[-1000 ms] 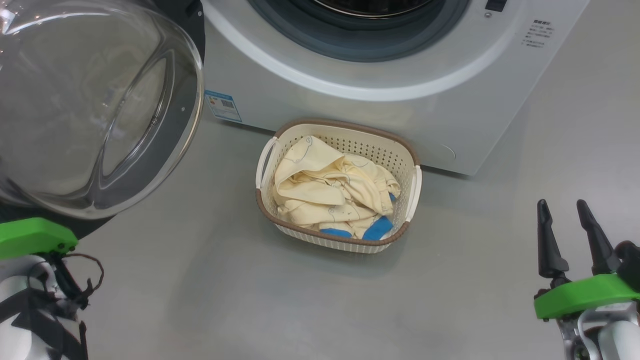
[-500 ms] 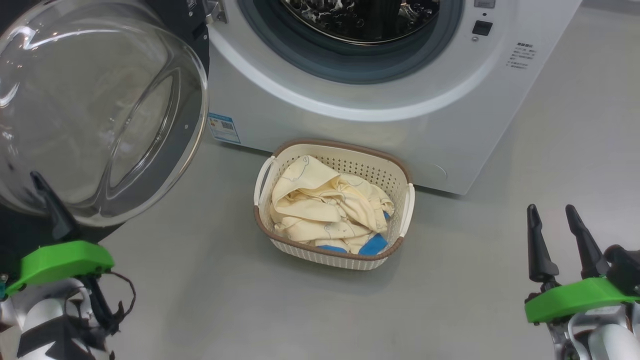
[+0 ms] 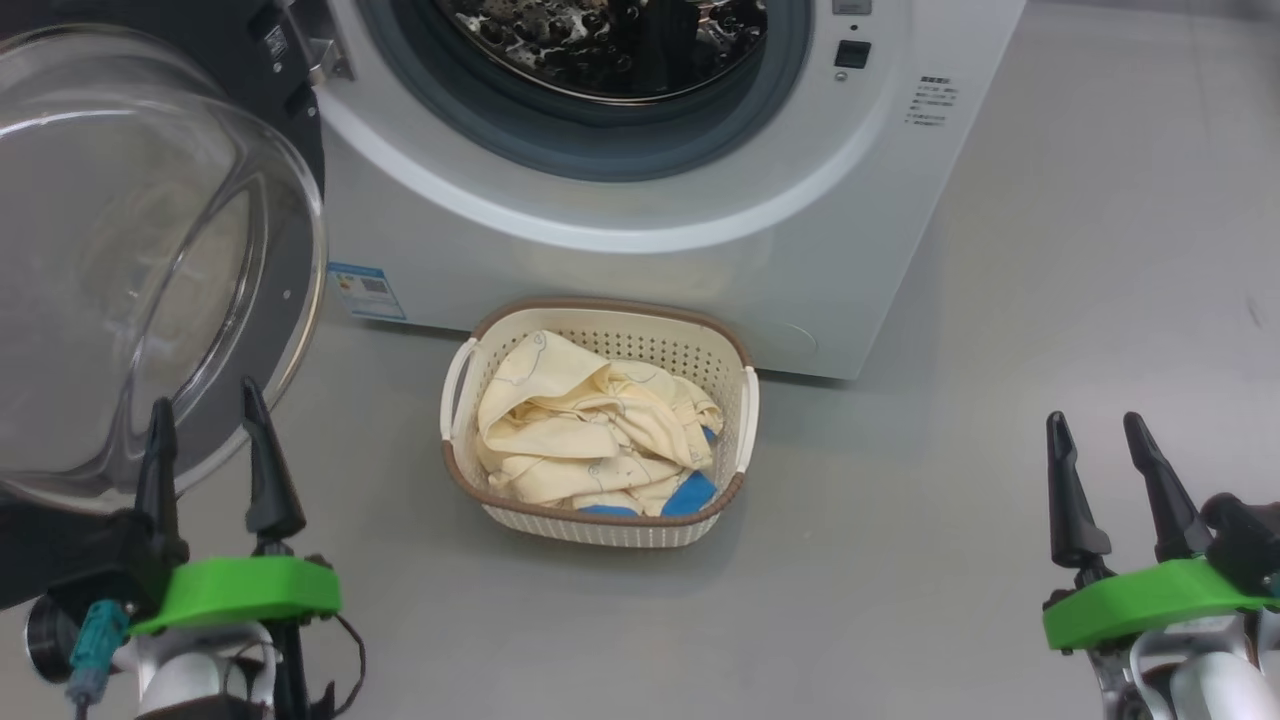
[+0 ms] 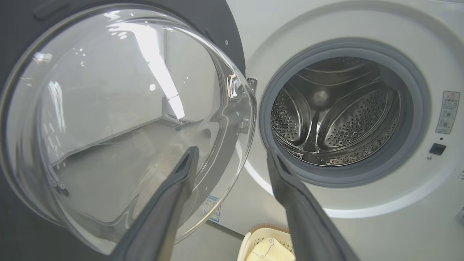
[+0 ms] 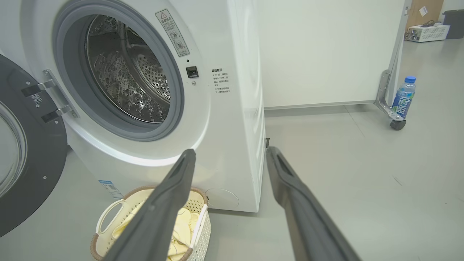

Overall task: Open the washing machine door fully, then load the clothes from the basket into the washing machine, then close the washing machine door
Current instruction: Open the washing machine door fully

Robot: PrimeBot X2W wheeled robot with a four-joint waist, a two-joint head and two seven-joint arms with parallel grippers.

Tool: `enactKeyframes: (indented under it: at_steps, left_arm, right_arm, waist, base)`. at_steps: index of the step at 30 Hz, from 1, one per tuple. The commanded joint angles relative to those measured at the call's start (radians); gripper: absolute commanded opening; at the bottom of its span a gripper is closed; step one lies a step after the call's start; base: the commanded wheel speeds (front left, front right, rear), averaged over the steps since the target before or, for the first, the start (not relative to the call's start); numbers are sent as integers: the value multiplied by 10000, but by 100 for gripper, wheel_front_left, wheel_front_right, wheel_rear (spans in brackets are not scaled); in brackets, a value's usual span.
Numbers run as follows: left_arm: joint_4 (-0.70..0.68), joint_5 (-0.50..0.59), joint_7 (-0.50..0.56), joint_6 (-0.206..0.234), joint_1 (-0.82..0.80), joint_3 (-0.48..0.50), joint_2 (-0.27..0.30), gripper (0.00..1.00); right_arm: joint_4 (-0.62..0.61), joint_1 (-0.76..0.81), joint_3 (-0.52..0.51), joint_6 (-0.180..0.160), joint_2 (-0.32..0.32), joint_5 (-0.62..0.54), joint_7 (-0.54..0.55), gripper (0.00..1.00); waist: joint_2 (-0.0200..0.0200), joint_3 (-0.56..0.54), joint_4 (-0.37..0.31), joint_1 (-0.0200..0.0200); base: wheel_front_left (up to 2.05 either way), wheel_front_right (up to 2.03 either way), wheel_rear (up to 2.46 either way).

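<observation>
Here, I see the door (image 3: pixel 150 250) wide open left of the washer (image 3: pixel 620 260); the basket (image 3: pixel 600 303) of clothes (image 3: pixel 580 440) sits on the floor (image 3: pixel 1000 300) just before it; left end effector (image 3: pixel 205 395) and right end effector (image 3: pixel 1093 419) both spread, empty

The washing machine (image 5: pixel 235 127) carries a warning sticker (image 5: pixel 172 32) with a triangle sign, small printed lines (image 5: pixel 220 81) too fine to read, and a blue-and-white sticker (image 3: pixel 366 291) low down; a bottle (image 5: pixel 403 98) shows large white characters
</observation>
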Motion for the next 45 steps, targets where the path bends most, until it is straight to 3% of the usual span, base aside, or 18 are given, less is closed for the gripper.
enactKeyframes:
  at_steps: [1, 7, 25, 34, 45]
  left_arm:
    - [-392, 5, -67, -106, -32, 208, 168, 100]
    - [-267, 57, -67, -436, 473, 6, 151, 100]
    - [-830, -676, -68, -594, 2077, 366, 140, 100]
    - [-1043, -1056, -68, -657, 2444, 599, 140, 100]
    - [-1171, -1021, -68, -796, 2590, 811, 139, 100]
  right_arm:
    - [-371, -163, 176, 4, -106, -130, -95, 100]
    - [-419, -133, 176, 4, -51, -139, -95, 100]
    - [-577, -34, 252, 4, 42, -163, -95, 100]
    - [-593, 2, 300, 4, 205, -163, -95, 100]
    - [-595, 44, 236, 4, 286, -236, -95, 100]
  waist:
    - [-1, -38, -277, 0]
    - [-1, -77, -912, 0]
    - [-1, -95, -2425, 0]
    - [-1, -81, -2727, 0]
    - [-1, -65, -2626, 0]
  base:
    - [0, 0, 0]
    - [0, 0, 0]
    - [0, 0, 0]
    - [0, 0, 0]
    - [0, 0, 0]
